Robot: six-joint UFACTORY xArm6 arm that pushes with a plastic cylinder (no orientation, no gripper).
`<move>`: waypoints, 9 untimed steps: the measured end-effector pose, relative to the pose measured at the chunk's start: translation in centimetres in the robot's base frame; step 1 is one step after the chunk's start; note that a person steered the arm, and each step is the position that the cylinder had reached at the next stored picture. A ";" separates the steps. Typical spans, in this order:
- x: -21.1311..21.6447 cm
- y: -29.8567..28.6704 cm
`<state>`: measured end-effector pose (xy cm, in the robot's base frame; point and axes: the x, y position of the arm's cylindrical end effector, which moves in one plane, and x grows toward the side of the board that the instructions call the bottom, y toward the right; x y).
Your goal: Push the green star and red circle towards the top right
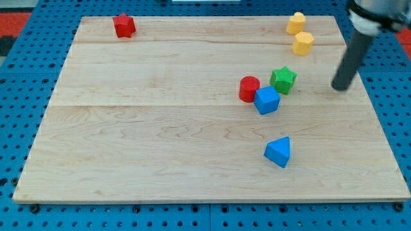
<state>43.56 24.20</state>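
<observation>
A pale wooden table [160,135] is set on blue pegboard. No claw is fitted. The green star [282,79] and red circle [249,88] sit right of centre; my tip [339,87], near the right edge, should be brought round below-left of them.

no readable text, labels, numbers or signs anywhere

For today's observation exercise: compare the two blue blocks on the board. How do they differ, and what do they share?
The blue cube-like block looks boxy, while the blue triangular block is wedge-shaped. The cube-like one touches the red circle and sits close beside the green star; the triangular one stands alone, nearer the view's bottom. Both share the same blue, and both lie left of my tip.
</observation>
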 end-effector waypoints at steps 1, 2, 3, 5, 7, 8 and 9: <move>1.7 -9.2; -2.9 -11.0; -7.5 -9.9; -8.5 -9.1; -8.6 -9.7; -1.8 -9.1; 1.6 -10.6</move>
<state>45.16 13.62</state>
